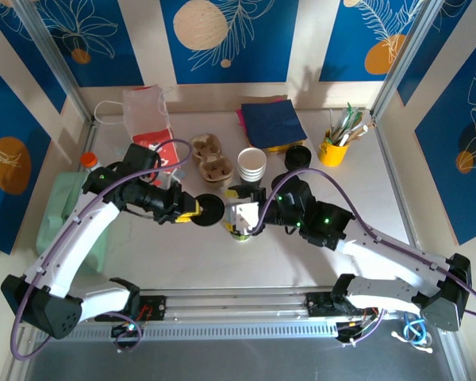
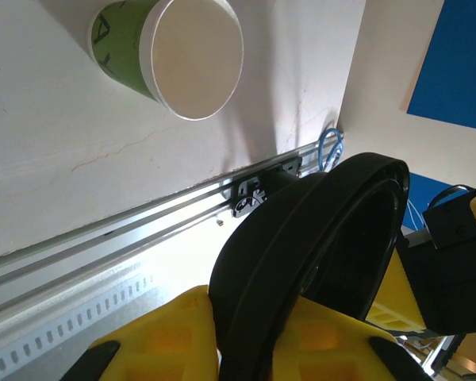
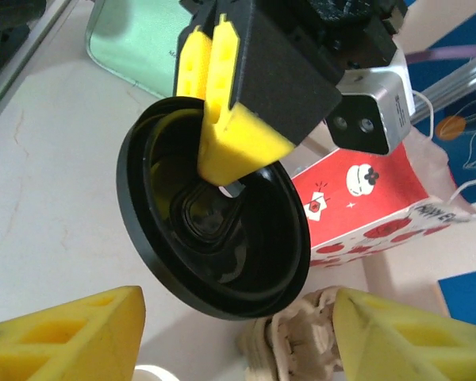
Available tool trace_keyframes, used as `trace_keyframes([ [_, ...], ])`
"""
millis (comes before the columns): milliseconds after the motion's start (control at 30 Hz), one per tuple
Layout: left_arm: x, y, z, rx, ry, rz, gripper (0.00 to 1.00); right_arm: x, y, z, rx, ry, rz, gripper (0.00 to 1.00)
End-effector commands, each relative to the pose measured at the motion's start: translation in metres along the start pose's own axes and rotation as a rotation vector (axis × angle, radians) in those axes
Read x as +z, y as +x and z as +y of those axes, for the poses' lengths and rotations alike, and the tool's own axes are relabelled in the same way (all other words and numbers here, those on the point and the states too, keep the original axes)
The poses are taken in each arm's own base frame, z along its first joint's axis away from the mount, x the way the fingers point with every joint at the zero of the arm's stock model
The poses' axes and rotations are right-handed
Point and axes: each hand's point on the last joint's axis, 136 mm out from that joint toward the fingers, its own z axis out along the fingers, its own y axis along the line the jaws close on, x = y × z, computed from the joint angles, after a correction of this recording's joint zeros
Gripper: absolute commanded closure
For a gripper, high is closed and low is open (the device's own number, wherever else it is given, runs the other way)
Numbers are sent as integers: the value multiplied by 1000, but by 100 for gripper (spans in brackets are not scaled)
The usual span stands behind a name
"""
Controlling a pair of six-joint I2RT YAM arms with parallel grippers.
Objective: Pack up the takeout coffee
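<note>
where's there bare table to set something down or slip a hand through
Widest bare patch: the near strip of table between the left arm and right arm, ahead of the rail. Another lies right of the yellow pot, behind the right arm. Crowded: the middle, where the held black lid, coffee cup, cup carrier and cup stack bunch together.

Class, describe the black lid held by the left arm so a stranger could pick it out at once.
On the white table, find the left gripper near the middle. The black lid is the round disc pinched by its rim between the yellow fingers. The other black lid lies flat by the blue napkins.
</note>
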Motion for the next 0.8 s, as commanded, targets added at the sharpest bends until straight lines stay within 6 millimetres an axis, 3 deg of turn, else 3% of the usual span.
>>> trace_keyframes([
  [0, -5, 4, 0, 6, 0, -2, 84, 3, -4, -4, -108, 43, -4, 39],
  [600, 2, 3, -3, -10, 53, 11, 83, 13, -9, 3, -198, 69, 3, 57],
  [767, 3, 3, -5, -7, 71, 14, 81, 17, -9, 3, -211, 76, 18, 68],
])
